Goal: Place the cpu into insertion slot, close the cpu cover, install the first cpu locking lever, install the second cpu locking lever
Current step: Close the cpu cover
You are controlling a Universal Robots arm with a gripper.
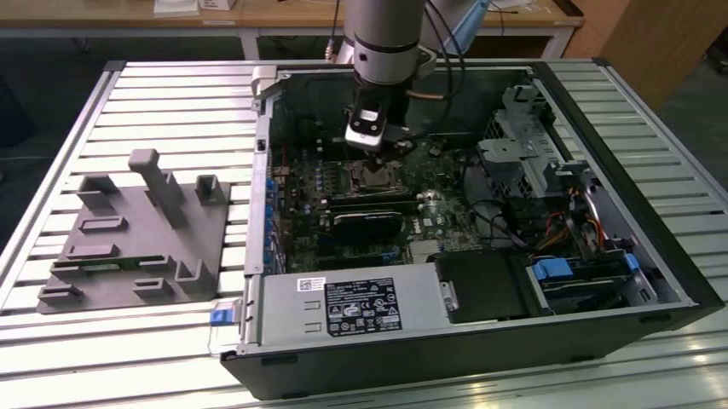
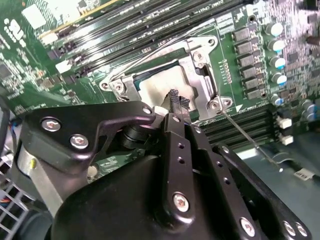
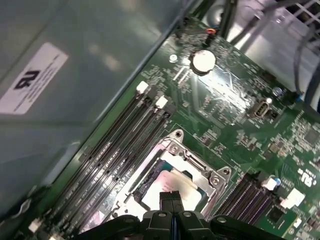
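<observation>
Grey robot arm (image 1: 387, 34) drops in from 12 o'clock in the exterior view into an open black tower computer case (image 1: 654, 204) lying on its side on a silvery slatted metal table (image 1: 170, 102). Black two-finger gripper (image 1: 374, 158) sits just above the small square black insertion slot (image 1: 370, 176) near the middle of the green circuit board (image 1: 298, 217).

Both wrist views show the gripper (image 2: 179, 100) (image 3: 172, 196) fully closed, textured fingertips (image 2: 174, 96) pressed together, nothing held. Tips are right over the flat square silvery-grey cpu (image 2: 150, 90) (image 3: 176, 183); contact can't be judged.

The cpu lies seated in the slot. The thin silvery metal cpu cover frame (image 2: 199, 67) (image 3: 197, 166) lies down around it, chip showing through the window. A thin wire locking lever (image 2: 245, 141) angles out from one cover corner across the long black memory slots (image 2: 125, 25) (image 3: 115, 155). Another wire lever (image 2: 150, 50) runs along the cover's far edge; latched or not can't be told.

In the exterior view, a grey moulded fixture block (image 1: 136, 247) lies at 9 o'clock from the case, close beside it. A silvery power supply box with a black label (image 1: 341, 302) is at 6 o'clock from the slot.
</observation>
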